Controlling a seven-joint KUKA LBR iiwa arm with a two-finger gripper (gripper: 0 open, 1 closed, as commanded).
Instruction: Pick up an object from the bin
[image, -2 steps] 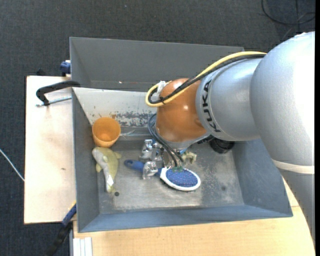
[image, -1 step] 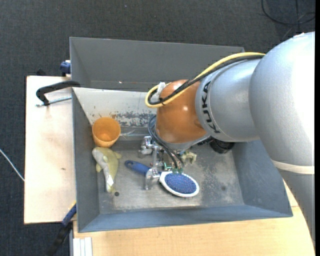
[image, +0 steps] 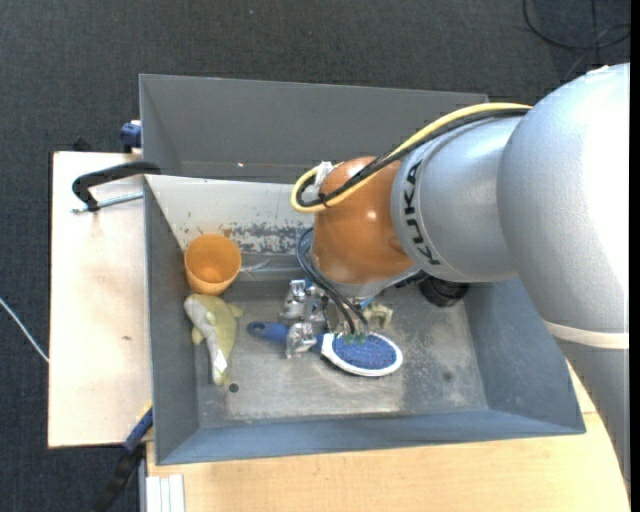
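My gripper (image: 297, 318) reaches down from under the orange cover to the middle of the bin floor. Its metal fingers stand just over the blue handle of a brush (image: 362, 352), an oval with a white rim and a blue bristle pad lying right of the fingertips. The handle's end (image: 265, 331) pokes out left of the fingers. Whether the fingers grip the handle is hidden by the metal parts. Further left lies a pale yellow soft toy (image: 215, 330), and behind it an orange cup (image: 212, 262) stands upright near the back left wall.
The arm and its orange cover hang over the bin's right half and hide what lies beneath. A dark round thing (image: 441, 291) shows under the arm at the right.
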